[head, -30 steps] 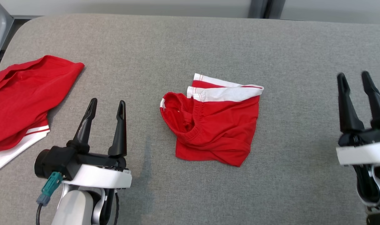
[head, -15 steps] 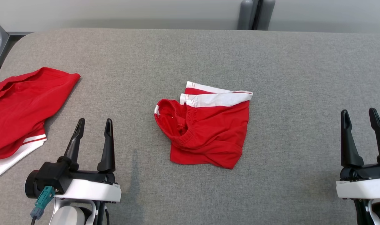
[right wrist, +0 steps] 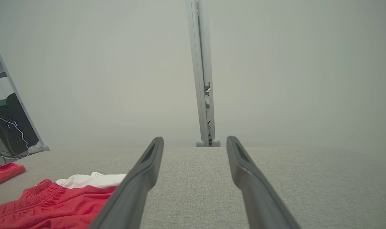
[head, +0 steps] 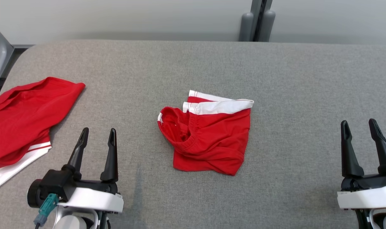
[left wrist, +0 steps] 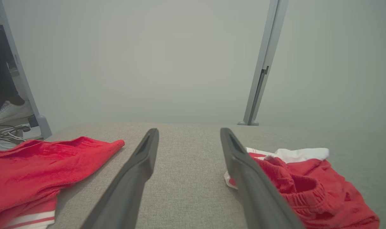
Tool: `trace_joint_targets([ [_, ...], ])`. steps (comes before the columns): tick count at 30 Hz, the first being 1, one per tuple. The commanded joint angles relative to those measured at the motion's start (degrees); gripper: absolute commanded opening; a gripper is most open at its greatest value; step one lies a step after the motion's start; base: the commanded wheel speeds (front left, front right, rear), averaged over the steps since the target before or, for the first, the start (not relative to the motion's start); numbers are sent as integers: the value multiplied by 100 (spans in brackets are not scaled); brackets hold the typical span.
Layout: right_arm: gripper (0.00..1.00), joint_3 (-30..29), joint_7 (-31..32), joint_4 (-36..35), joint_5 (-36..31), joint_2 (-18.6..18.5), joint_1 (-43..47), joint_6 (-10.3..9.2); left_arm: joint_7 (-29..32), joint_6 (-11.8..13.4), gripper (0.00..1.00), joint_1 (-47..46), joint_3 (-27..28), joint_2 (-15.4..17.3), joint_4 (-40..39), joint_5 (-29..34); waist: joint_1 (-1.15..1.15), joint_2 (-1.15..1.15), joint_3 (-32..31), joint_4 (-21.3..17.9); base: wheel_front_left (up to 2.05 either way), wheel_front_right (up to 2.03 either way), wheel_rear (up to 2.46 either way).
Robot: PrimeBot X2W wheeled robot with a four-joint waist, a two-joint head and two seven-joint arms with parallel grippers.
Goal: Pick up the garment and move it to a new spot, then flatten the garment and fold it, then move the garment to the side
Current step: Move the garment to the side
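At the far left of the grey padded table [head: 193,63] a second red cloth [head: 24,117] with a white striped hem lies spread, running off the head view's edge; just right of it, low and near, the left gripper [head: 98,130] hovers with its jaws released and nothing between them, a teal connector [head: 46,205] plugged at its wrist; at the table's middle, well apart from both grippers, sits the garment [head: 212,140], red, bunched into a rough square with a white band [head: 221,106] along its far edge and an elastic waistband [head: 183,140] gaping at its left; far right, the right gripper [head: 358,121] stands released and empty too, pointing away over bare fabric.

A pick from here could, I judge, go wrong in several ways; the two red pieces look much alike, so a reach to the nearer left cloth would take the wrong one; a pinch on the top layer alone would let the bundle unroll and drag, leaving it more tangled for flattening; a finger slipping into the open waistband could snag there on release; a low approach could catch the table's woven cover along with the cloth.

No brand or lettering can be read; a small white tab [head: 160,118] at the waistband may be a label, yet it is too small to tell; the band carries red stitching, no words.
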Motion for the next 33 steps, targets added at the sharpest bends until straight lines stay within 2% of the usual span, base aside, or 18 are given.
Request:
trace_joint_targets([
  [1,100,5,-26,-9,-43,-18,79,11,3,34,100,115,-6,26,24,-14,0,0,-87,-4,0,0,0],
  [18,100,-129,-26,144,-131,84,728,11,329,52,100,562,-159,137,14,-76,0,0,-847,18,0,0,0],
  [33,100,-111,41,167,-205,137,949,11,461,111,100,698,-239,237,-71,-50,0,0,-1062,73,0,0,0],
])
